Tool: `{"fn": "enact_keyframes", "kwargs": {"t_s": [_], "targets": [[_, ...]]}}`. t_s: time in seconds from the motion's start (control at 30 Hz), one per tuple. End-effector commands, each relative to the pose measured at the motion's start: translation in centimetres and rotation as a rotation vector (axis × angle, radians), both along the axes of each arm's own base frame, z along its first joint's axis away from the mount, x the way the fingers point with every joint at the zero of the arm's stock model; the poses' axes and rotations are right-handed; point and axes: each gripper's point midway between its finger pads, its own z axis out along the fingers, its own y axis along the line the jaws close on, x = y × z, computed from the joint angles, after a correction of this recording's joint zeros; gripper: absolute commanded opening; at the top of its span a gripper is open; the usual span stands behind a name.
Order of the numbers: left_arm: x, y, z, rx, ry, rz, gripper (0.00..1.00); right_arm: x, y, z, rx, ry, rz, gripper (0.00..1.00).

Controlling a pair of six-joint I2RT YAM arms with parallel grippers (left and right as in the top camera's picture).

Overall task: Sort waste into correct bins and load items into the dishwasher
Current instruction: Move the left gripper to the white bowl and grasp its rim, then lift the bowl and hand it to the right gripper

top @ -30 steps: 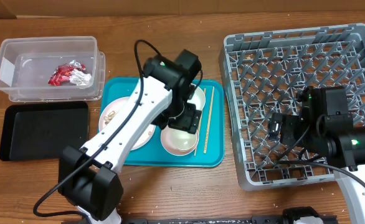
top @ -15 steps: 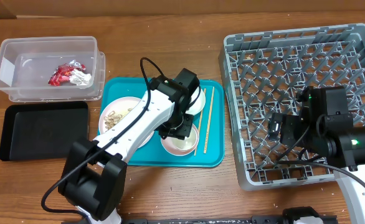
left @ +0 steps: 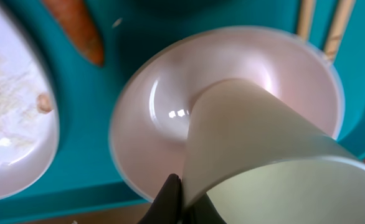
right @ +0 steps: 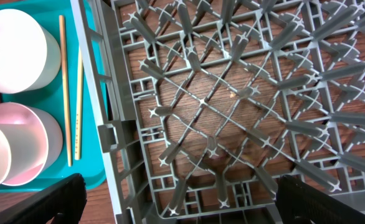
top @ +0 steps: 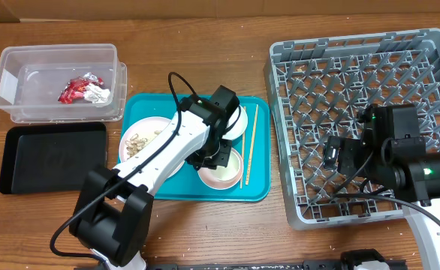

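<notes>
My left gripper (left: 184, 199) is shut on the rim of the small white cup (left: 251, 143), one finger outside the wall and one inside. The cup stands in the pale pink bowl (left: 151, 118) on the teal tray (top: 254, 187). An orange carrot (left: 80, 28) lies beside the white plate (top: 146, 142), which holds beige scraps. Chopsticks (top: 248, 146) lie along the tray's right side, and a white bowl (right: 17, 40) sits behind the pink one. My right gripper (right: 192, 205) hangs open over the near left corner of the grey dish rack (top: 370, 60).
A clear tub (top: 25, 64) at the far left holds red and silver wrappers (top: 85, 90). A black tray (top: 51, 154) lies in front of it. The rack's left wall stands close to the teal tray's right edge.
My left gripper came down onto the pink bowl and closed on the cup's rim. The right arm has stayed still.
</notes>
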Motion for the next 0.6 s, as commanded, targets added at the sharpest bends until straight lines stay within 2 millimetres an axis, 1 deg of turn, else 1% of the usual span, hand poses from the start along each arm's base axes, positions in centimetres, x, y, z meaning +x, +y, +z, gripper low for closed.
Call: {"fn": "enact_keyframes", "kwargs": {"t_s": [0.0,0.03,0.07,0.13,0.17,0.2,0.23,0.27,0.3,0.33,0.37,0.4,0.43,0.47,0.5,0.53,0.57], "targets": [[2.5,2.1,2.7,0.033,-0.065,0.051,0.04,0.5,-0.2,1.1,-0.005,-0.039,-0.007,1.0],[3.1,2.3,3.7,0.02,-0.071,0.059,0.04,0.5,-0.2,1.1,-0.005,-0.039,-0.007,1.0],[4.2,2.3,5.7,-0.044,-0.077,0.066,0.04,0.5,-0.2,1.1,-0.005,-0.04,-0.007,1.0],[5.0,1.3,7.9,-0.181,-0.07,0.055,0.04,0.6,-0.2,1.2,-0.007,-0.045,-0.008,1.0],[5.2,0.4,9.1,-0.286,-0.057,0.04,0.04,0.8,-0.4,1.3,-0.014,-0.052,-0.012,1.0],[5.2,-0.5,10.1,-0.379,-0.046,0.018,0.04,1.1,-0.6,1.4,-0.026,-0.066,-0.02,1.0],[5.1,-2.2,12.0,-0.559,-0.022,-0.019,0.04,1.6,-1.0,1.7,-0.044,-0.091,-0.039,1.0],[5.0,-2.9,13.0,-0.651,-0.013,-0.039,0.04,2.2,-1.5,2.0,-0.056,-0.116,-0.077,1.0],[4.7,-3.8,14.5,-0.776,0.0,-0.066,0.04,2.7,-1.8,2.3,-0.06,-0.141,-0.109,1.0],[4.6,-4.3,15.7,-0.871,0.007,-0.088,0.04,3.4,-1.7,2.8,-0.047,-0.179,-0.123,1.0],[4.5,-4.7,16.5,-0.939,0.01,-0.1,0.04,4.1,-1.1,3.3,-0.016,-0.209,-0.105,1.0],[4.4,-4.9,17.2,-0.991,0.015,-0.105,0.04,4.8,0.5,3.9,0.041,-0.246,-0.021,1.0],[4.4,-5.1,17.9,-1.035,0.018,-0.11,0.04,5.2,2.5,4.5,0.106,-0.276,0.101,1.0],[4.3,-5.3,18.3,-1.063,0.017,-0.118,0.04,5.0,5.3,5.4,0.192,-0.313,0.28,1.0],[4.4,-5.5,18.7,-1.088,0.012,-0.128,0.04,4.2,8.3,6.4,0.293,-0.353,0.483,1.0],[4.3,-5.7,18.9,-1.103,0.009,-0.137,0.04,3.2,10.4,7.2,0.374,-0.384,0.638,1.0],[4.2,-6.0,19.2,-1.126,0.006,-0.154,0.04,2.3,11.7,7.8,0.436,-0.403,0.743,1.0]]}}
